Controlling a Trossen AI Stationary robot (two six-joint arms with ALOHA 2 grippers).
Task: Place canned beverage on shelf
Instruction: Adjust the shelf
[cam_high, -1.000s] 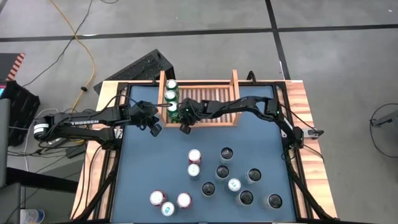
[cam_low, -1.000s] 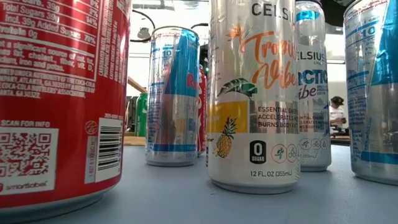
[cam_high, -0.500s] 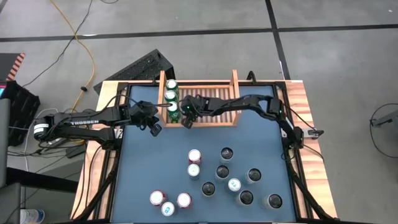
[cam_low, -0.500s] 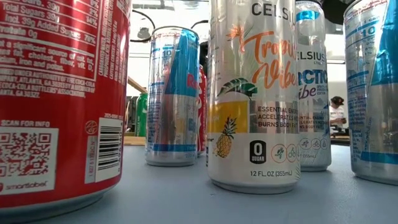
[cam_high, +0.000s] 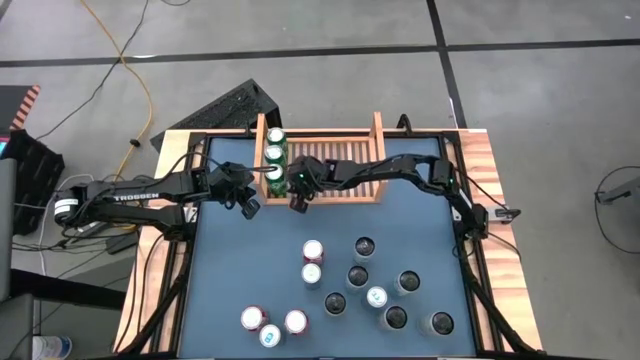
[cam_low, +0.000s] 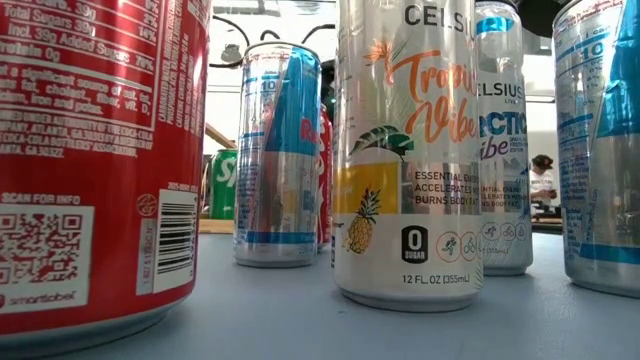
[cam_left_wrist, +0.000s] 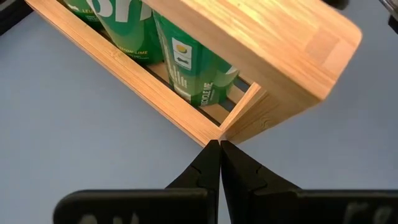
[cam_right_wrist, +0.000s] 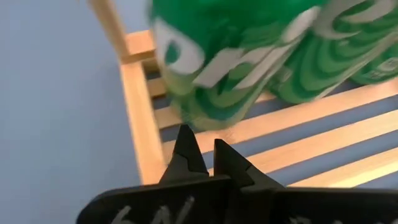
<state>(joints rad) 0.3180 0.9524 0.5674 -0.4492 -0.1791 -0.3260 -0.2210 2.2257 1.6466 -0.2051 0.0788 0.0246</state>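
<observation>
Three green cans: green aluminium drink cans (cam_high: 274, 153) are standing upright in a row along the left end of the shelf.
Table: blue-topped table with a wooden border (cam_high: 230, 270) is carrying everything; about a dozen more upright cans (cam_high: 358, 277) are waiting on its near half.
Shelf: light-wood slatted tray with low side walls (cam_high: 345, 160) is sitting at the far edge, mostly bare to the right of the green row.
Left gripper (cam_high: 247, 205): fingers are pressing together on nothing, hovering just outside the shelf's near left corner.
Right gripper (cam_high: 297, 202): fingers are pressing together, empty, hanging over the shelf's near edge just beside the nearest green can.
Handling judgement: thin metal walls are looking smooth and slippery, likely heavy if full, denting under a hard squeeze; gripping mid-body, across the round side, seems best.
</observation>
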